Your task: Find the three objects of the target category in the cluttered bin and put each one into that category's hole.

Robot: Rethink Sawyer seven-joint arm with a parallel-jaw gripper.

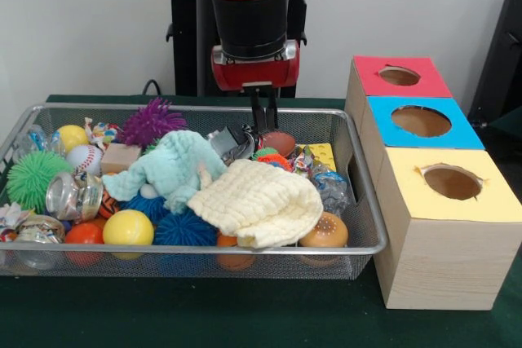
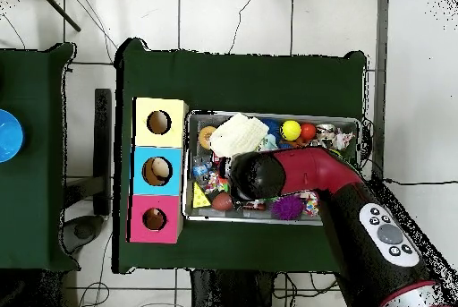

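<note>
The silver wire-mesh bin (image 1: 204, 248) stands on the green table, full of toys; it also shows in the overhead view (image 2: 268, 114). The red-topped box's round hole (image 1: 400, 76) is the far one of three boxes to the bin's right; in the overhead view it is the hole (image 2: 154, 219) nearest the robot. My gripper (image 1: 263, 124) hangs straight down over the bin's far middle, its tips just above the clutter beside a brown football-shaped toy (image 1: 280, 143). In the overhead view the red arm (image 2: 295, 174) hides the gripper.
In the bin lie a pale yellow cloth (image 1: 257, 200), a mint cloth (image 1: 171, 170), a purple spiky ball (image 1: 151, 122), a green spiky ball (image 1: 33, 177), a yellow ball (image 1: 127, 227), a baseball (image 1: 84, 158) and a burger toy (image 1: 323, 232). Blue-topped (image 1: 421, 121) and yellow-topped (image 1: 452, 182) box holes sit nearer the camera.
</note>
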